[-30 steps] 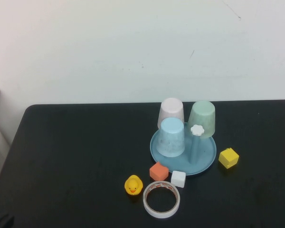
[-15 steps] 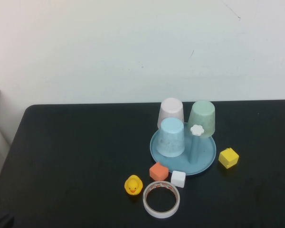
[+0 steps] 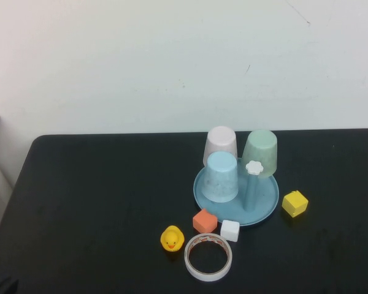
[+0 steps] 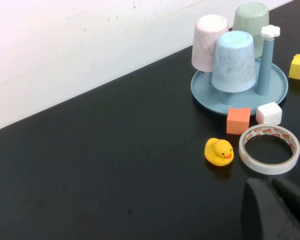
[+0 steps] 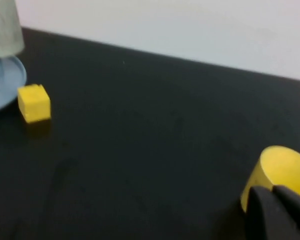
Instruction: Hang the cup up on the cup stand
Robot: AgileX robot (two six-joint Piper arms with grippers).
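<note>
Red print along the tape roll [image 4: 269, 149] inner rim, too small to read, no other markings

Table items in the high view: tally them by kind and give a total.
Cups: 3: the mint-green cup, light blue cup, pink-white cup
Cup stand: 1
Blocks: 3: orange, white, yellow
Rubber duck: 1
Tape roll: 1
Total: 9

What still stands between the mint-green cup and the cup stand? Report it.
Nothing visible: the pale mint-green plastic cup already sits inverted on the round light blue cup stand. The left pincer and right pincer are both away from it.
</note>
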